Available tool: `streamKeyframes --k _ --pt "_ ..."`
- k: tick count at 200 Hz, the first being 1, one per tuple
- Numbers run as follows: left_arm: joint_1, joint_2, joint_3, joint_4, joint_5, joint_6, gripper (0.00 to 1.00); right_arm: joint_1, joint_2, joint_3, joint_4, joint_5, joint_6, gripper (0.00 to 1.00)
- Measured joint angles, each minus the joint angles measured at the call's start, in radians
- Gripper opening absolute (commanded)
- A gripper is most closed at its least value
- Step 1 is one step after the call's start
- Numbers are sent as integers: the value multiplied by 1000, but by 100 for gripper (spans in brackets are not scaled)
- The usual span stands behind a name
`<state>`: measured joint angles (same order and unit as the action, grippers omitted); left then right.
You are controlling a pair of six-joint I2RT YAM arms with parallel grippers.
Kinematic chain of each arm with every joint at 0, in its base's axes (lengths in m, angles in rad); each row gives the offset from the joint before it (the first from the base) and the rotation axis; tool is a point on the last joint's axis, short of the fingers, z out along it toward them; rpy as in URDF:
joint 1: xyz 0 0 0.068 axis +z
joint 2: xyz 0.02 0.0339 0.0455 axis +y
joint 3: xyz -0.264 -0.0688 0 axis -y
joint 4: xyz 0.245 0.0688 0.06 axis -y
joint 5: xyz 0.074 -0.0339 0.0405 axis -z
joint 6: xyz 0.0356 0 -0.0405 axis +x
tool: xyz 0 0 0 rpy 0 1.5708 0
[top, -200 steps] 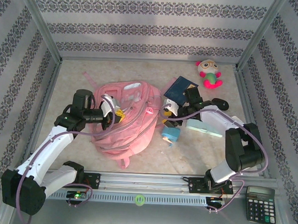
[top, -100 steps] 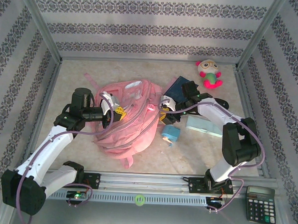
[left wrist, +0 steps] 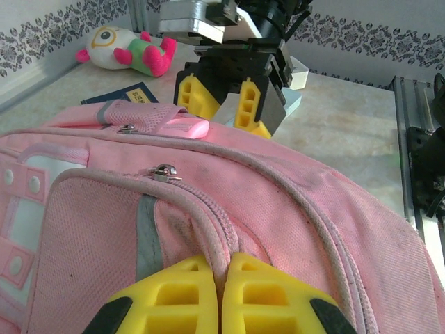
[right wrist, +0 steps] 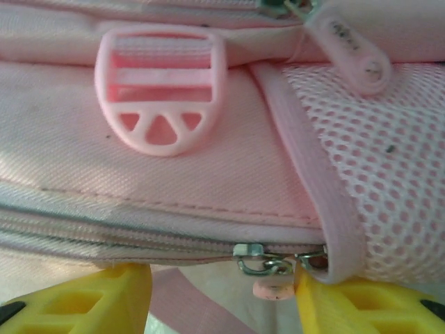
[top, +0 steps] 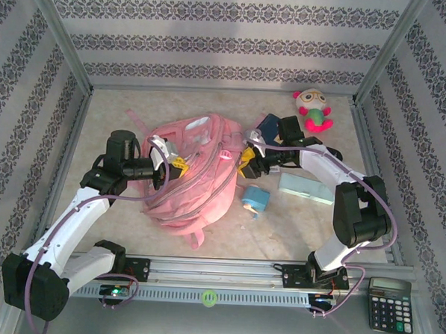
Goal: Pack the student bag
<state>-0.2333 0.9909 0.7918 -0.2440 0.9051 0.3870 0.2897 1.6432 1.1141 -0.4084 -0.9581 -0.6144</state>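
Student bag [top: 199, 192] partly behind left pincer [top: 180, 165]

plush toy [top: 313, 109] at far right of the table [top: 294, 230]; white head, green and pink body. dark blue booklet [top: 268, 126] flat, left of the toy and nearer. pale mint flat case [top: 306, 188] mid-right, small blue object [top: 255, 199] beside it (kind unclear). calculator [top: 389, 303] past the near right corner. green ring [top: 209, 296] on the front rail.
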Motion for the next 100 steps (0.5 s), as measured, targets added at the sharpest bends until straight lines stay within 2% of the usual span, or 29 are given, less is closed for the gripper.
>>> streamKeyframes --k 19,49,100 --pt "0 0 0 6 0 0 0 1 -17 -35 80 3 80 54" --pt "0 0 0 7 0 0 0 1 -31 -90 167 -12 140 38" --pt "0 -3 0 7 -17 0 0 -16 -74 -128 203 -57 167 9"
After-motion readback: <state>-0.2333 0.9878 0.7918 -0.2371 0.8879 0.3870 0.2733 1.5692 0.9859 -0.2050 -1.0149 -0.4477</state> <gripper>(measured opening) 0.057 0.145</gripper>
